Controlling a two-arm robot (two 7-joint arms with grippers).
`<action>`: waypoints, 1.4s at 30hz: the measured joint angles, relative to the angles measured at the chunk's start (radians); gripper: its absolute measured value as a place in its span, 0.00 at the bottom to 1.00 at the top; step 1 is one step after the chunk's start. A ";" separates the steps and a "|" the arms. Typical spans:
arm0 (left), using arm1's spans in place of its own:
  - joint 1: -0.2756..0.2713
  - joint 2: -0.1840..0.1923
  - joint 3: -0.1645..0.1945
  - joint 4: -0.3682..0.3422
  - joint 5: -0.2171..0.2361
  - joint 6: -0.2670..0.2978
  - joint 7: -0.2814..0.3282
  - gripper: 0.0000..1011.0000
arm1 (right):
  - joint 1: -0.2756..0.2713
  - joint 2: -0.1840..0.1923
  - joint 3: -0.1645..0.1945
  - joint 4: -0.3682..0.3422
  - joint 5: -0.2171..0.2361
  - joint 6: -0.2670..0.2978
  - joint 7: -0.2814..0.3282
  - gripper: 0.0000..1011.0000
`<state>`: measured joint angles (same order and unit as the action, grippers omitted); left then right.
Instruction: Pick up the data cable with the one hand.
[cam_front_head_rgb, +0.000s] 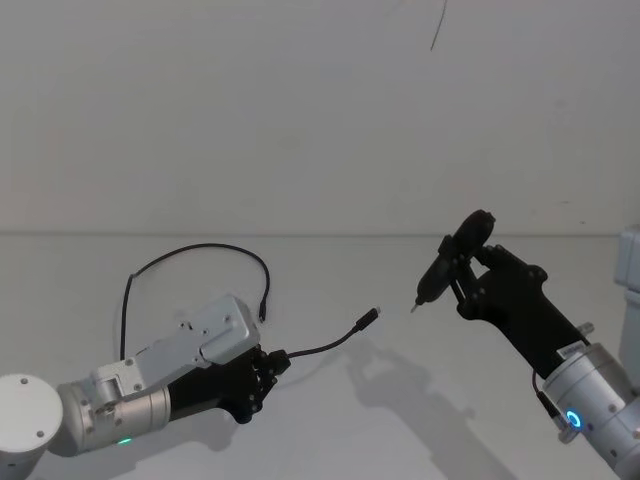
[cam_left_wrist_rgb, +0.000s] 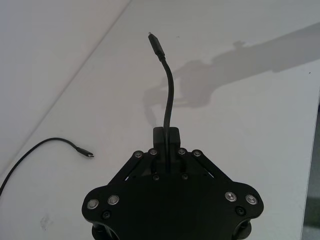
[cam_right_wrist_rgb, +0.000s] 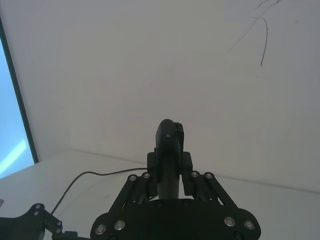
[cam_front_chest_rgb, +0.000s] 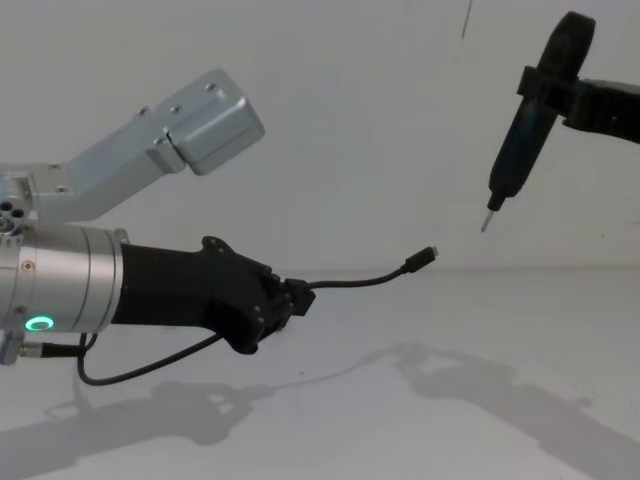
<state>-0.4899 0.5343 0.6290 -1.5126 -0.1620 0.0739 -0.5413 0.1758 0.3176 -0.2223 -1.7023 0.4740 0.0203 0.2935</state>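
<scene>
Gripping the data cable (cam_front_head_rgb: 330, 347), left gripper (cam_front_head_rgb: 272, 365) low over the tabletop's (cam_front_head_rgb: 400, 420) left side, jaws closed on it, its remainder looping toward the far edge, right gripper (cam_front_head_rgb: 468, 278) raised, jaws clamped on a pointed tool (cam_front_head_rgb: 440, 265).

The data cable (cam_front_chest_rgb: 360, 283) is plain black, like the left gripper (cam_front_chest_rgb: 298, 298), whose silver left wrist (cam_front_chest_rgb: 70, 290) bears a green ring light (cam_front_chest_rgb: 40, 323). The right gripper (cam_front_head_rgb: 468, 268) and its slim tool (cam_front_chest_rgb: 518, 135) are black too, with a blue ring light (cam_front_head_rgb: 573, 420) on the silver right wrist (cam_front_head_rgb: 605, 398). The table (cam_front_head_rgb: 330, 440) and far wall (cam_front_head_rgb: 300, 120) are plain off-white.
</scene>
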 joint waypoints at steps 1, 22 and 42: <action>0.000 0.000 0.000 0.000 0.000 0.000 0.000 0.04 | 0.003 -0.001 -0.001 0.004 0.002 -0.001 0.001 0.26; 0.003 0.003 -0.003 -0.004 -0.001 -0.009 0.000 0.04 | 0.065 -0.021 -0.031 0.078 0.045 -0.024 0.031 0.26; 0.004 0.004 -0.002 -0.005 -0.001 -0.011 0.000 0.04 | 0.113 -0.036 -0.052 0.167 0.091 -0.049 0.059 0.26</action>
<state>-0.4860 0.5381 0.6265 -1.5176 -0.1627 0.0632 -0.5412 0.2893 0.2813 -0.2739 -1.5357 0.5647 -0.0285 0.3527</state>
